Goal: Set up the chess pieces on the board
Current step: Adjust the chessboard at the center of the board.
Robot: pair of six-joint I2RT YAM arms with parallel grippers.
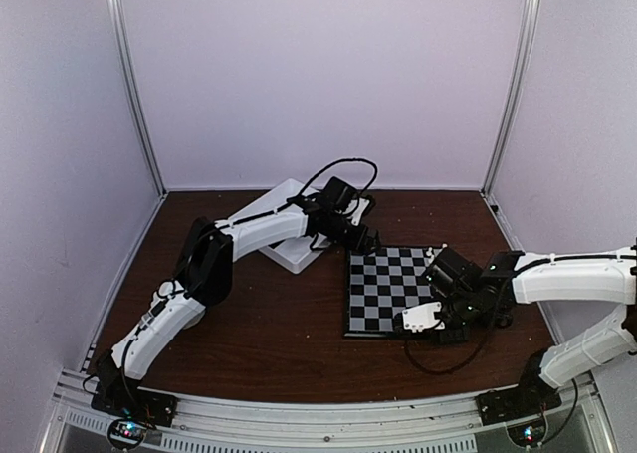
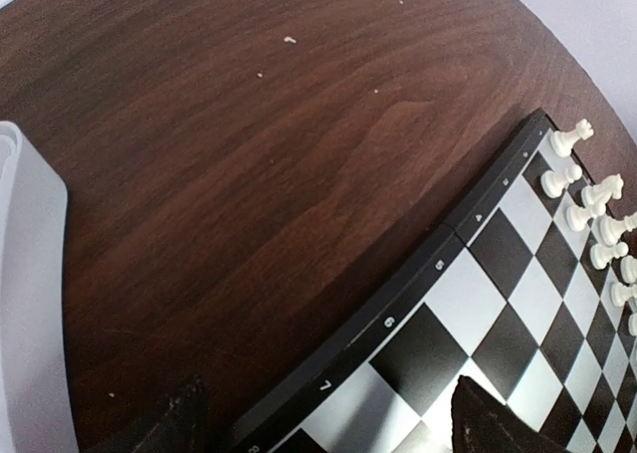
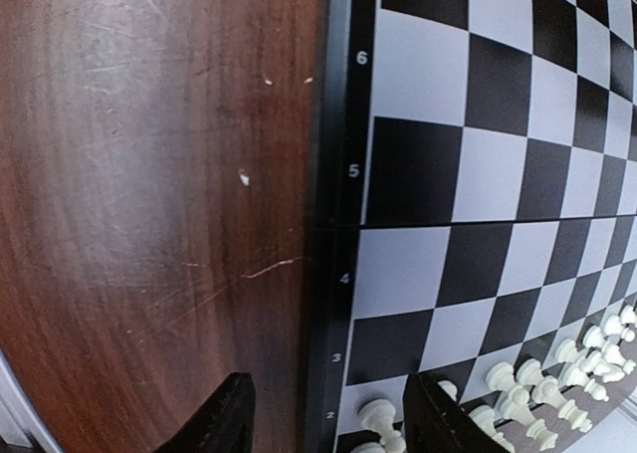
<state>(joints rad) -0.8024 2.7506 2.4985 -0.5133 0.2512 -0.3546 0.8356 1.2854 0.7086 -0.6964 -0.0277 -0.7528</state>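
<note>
You are working over the dark brown wooden table (image 1: 279, 324), where the small square chessboard with black and pale checks (image 1: 383, 284) is lying right of centre. The left gripper (image 2: 328, 393) is hovering spread and empty over the board's dark border at the rank 7–8 end, and no black chessmen are showing there. The right gripper (image 3: 328, 388) is hanging released at the rank 1–2 end, its dark fingers (image 3: 224, 418) straddling one tiny white chessman (image 3: 379, 414), apparently without gripping it. The other tiny white chessmen (image 3: 542, 388) are standing crowded alongside. If you are taking this piece, be centring it and closing slowly — the close neighbours are likely to topple.
</note>
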